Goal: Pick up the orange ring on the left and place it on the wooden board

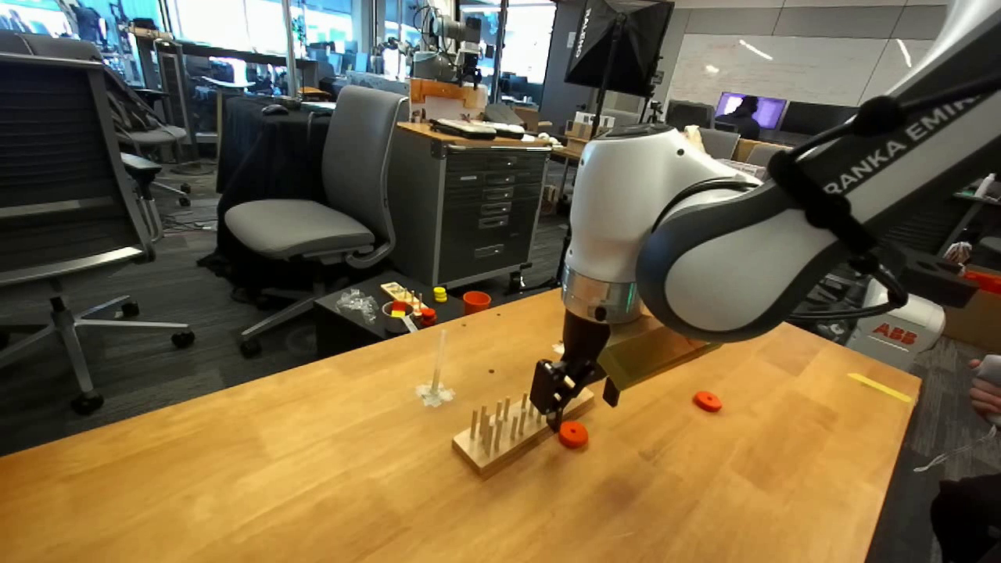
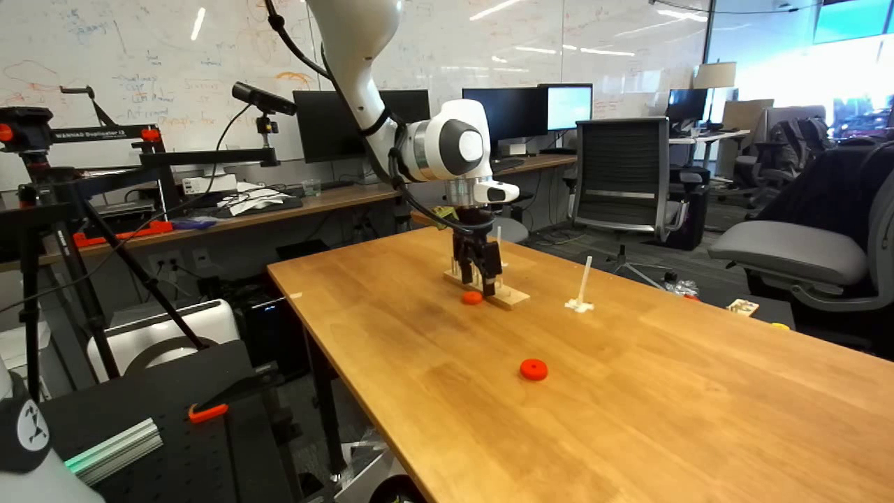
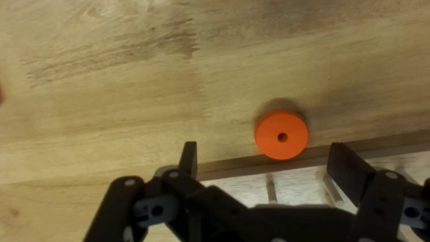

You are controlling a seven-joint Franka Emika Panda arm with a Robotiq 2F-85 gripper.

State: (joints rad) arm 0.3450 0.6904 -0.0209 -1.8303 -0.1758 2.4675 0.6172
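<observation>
Fingers (image 3: 347, 171) wide apart by the board (image 1: 504, 453), nothing clamped. Left ring (image 3: 282, 148), likely the target, lies on the surface (image 1: 235, 469) just beside the board, not on it; contact unclear. In the wrist view it shows within the gap, nearer one finger. No ring visible on the pegs (image 3: 271, 191), though part is hidden. Approach looks mostly done; grip, lift and placing remain. Second ring (image 2: 533, 374) sits well apart, probably not needed.
</observation>
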